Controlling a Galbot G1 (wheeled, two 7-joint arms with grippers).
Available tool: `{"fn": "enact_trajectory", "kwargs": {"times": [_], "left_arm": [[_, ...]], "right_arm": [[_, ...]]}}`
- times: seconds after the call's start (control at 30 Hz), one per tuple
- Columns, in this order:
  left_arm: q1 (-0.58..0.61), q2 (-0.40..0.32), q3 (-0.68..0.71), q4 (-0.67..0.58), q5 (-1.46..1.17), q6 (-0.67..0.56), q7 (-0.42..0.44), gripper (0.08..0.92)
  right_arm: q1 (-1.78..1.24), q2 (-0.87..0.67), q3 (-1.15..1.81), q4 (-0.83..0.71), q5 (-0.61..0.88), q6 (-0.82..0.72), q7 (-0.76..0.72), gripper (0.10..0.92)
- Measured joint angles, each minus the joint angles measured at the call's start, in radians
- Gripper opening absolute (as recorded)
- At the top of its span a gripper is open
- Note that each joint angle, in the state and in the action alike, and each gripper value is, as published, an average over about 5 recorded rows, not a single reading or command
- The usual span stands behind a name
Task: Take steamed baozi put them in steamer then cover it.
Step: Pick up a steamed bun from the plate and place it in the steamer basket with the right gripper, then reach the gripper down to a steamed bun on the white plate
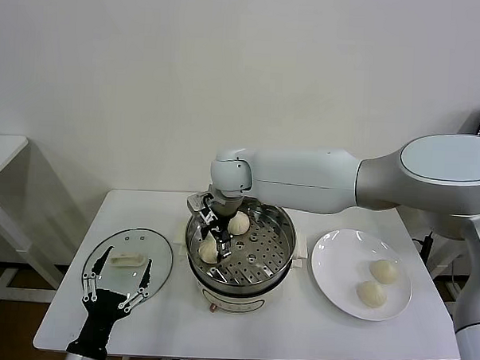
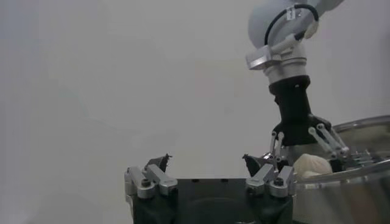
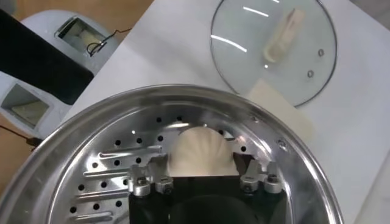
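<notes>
The steel steamer [image 1: 279,222] stands mid-table with two steamed baozi on its perforated tray, one [image 1: 239,222] toward the back. My right gripper [image 1: 215,239] reaches down into it, fingers open on either side of the other baozi [image 1: 207,249], which rests on the tray [image 3: 116,164]. The right wrist view has this baozi [image 3: 201,151] between the spread fingers. Two more baozi [image 1: 383,271] [image 1: 371,293] lie on the white plate [image 1: 332,260]. The glass cover [image 1: 161,256] lies flat left of the steamer. My left gripper [image 1: 124,271] hovers open over its cream handle [image 1: 127,261].
The white table's front edge [image 1: 240,357] runs close below the steamer and the plate. A lower white side table [image 1: 2,150] stands at the far left. In the right wrist view a white machine base [image 3: 61,36] sits on the floor beyond the table edge.
</notes>
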Motion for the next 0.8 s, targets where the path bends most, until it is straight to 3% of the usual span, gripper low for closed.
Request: {"fn": "enact_trajectory", "kwargs": {"times": [0.27, 0.8], "left_arm": [[-0.002, -0.002, 0.002, 0.0, 0.0, 0.0, -0.001, 0.823], [-0.01, 0.003, 0.015, 0.005, 0.008, 0.004, -0.001, 0.823]], "right_arm": [[0.054, -0.135, 0.044, 0.085, -0.045, 0.022, -0.041, 0.823], [0.035, -0.643, 0.127, 0.077, -0.235, 0.193, -0.239, 0.823]]}}
